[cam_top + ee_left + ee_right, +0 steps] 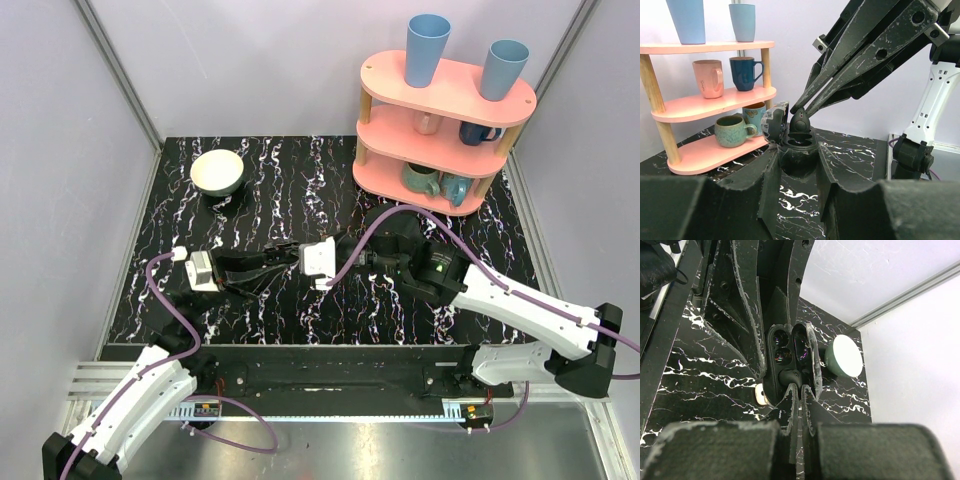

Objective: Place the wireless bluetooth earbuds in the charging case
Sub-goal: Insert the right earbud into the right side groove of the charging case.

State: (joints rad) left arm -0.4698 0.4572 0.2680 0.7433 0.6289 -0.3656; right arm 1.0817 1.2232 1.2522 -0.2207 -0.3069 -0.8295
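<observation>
Top view: the left gripper (265, 268) and right gripper (272, 258) meet tip to tip at mid-table (330, 300), which is black marble pattern. The case is lost among the dark fingers here. A cream bowl (217, 172) sits at 11 o'clock from the meeting point, well apart. A pink three-tier shelf (440, 130) stands at 2 o'clock, with two blue tumblers (427, 48) on top and mugs on the lower tiers.

Left wrist view: the left gripper's fingers (771, 170) are clamped on both flanks of the case (799, 147), holding it well above the table. Its lid (775, 122) is swung open toward 10 o'clock. The right gripper comes down from 1 o'clock, tips pinched on an earbud (800, 120), which looks dark in this light and sits at the mouth of a well. The shelf is at 9 o'clock, behind the lid. Its mugs (732, 131) are pink, navy, green and teal.

Right wrist view: the right gripper's fingers (790, 400) are nearly together, with the earbud (790, 376) at their tips at 12 o'clock. The case (801, 345) lies open as two dark oval halves. I cannot tell whether a second earbud is seated. The left gripper's fingers frame the case from 11 o'clock. A cream bit (760, 394) shows at the case's 8 o'clock edge, and I cannot tell what it is. The bowl is at 3 o'clock, beyond the case.
</observation>
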